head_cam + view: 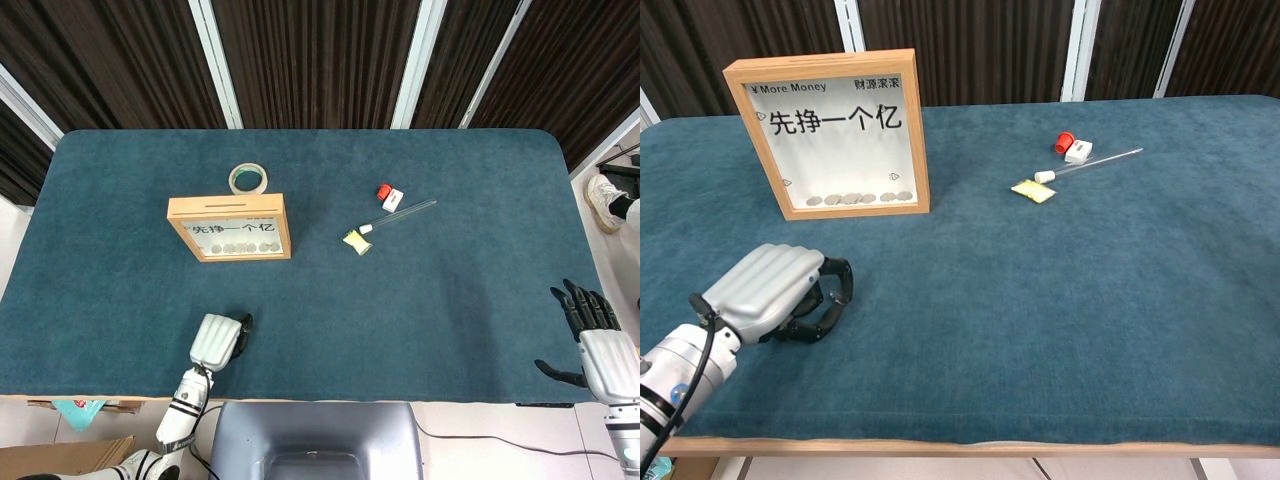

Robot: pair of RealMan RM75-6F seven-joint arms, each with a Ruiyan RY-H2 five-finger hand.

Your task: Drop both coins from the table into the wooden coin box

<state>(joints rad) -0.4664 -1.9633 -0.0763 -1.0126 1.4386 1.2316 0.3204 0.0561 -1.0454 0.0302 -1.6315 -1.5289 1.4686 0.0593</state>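
Your left hand (pixel 775 290) is resting low on the near left part of the tabletop (pixel 450 200), knuckles up, with its fingers (pixel 838 276) curling in under the palm toward the cloth. Whether they are pinching anything I cannot tell: no coins are showing loose on the tabletop in either view, and one may be lying hidden under those curled fingers. The box (pixel 835 135) is standing upright straight ahead of that hand, well apart from it, its glazed face turning toward you and a row of coins already lying along its floor. The head view is showing what the chest view is not: the slot (pixel 228 203) is running left to right along the box's top edge, so in my judgement any coin is needing to arrive on edge, aligned with that line, from above. The chest view alone is showing how tightly the fingers are folding. Your right hand (pixel 597 345) is idling at the far right edge with fingers spread and holding nothing; it is much the farther of the two from the box.
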